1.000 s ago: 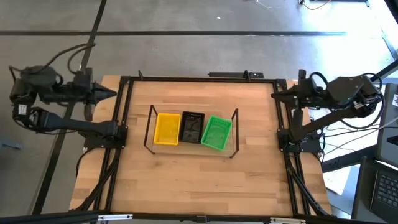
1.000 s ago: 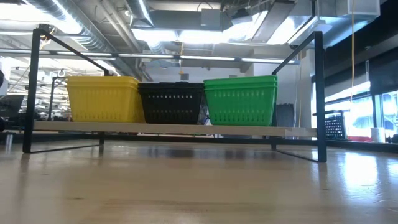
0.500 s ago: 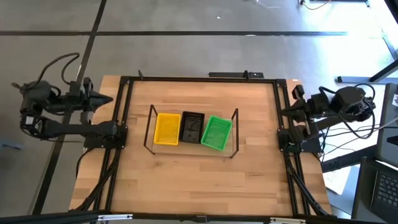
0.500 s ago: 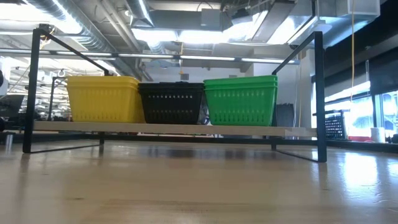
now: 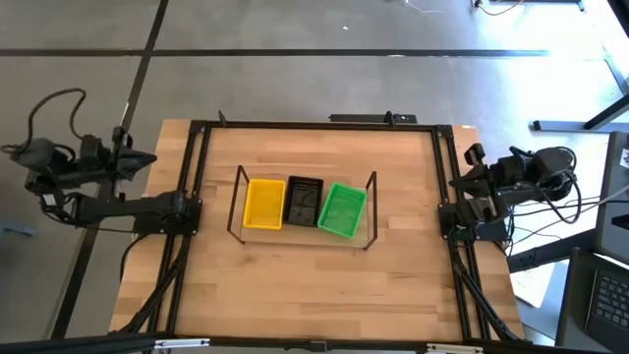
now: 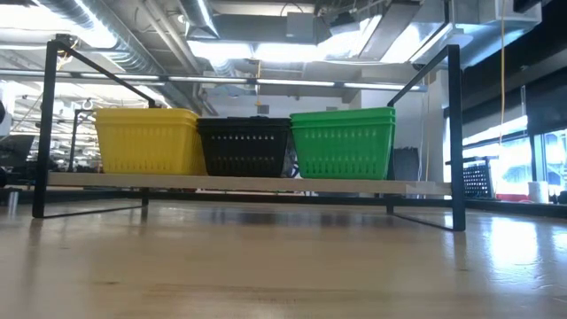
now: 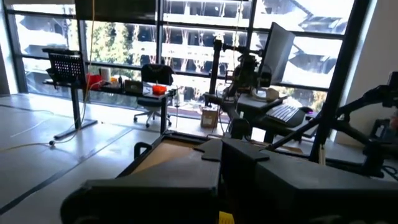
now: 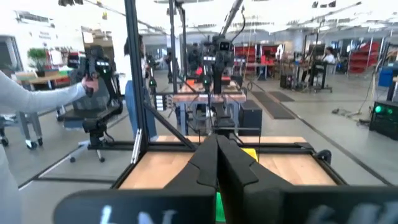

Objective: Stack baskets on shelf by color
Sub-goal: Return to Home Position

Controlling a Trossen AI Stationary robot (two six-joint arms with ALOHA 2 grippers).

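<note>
High view gives you what low view can't: both arms folded off the desk (image 5: 295, 295), left gripper (image 5: 147, 158) at the 9 o'clock edge, right gripper (image 8: 216, 155) at 3. Right wrist view shows its gripper pinched shut, holding nothing; left one, can't tell.

Shelf (image 6: 248, 183), light wood w/ thin black wire ends, sits mid-desk, long axis 9–3. On it, side by side, you've got the yellow basket (image 5: 263, 204), black basket (image 5: 303, 201) and green basket (image 5: 342, 209). Long axes run 12–6, green skewed toward 1–7.

Only low view shows you the perforated plastic walls & green's doubled rim.
</note>
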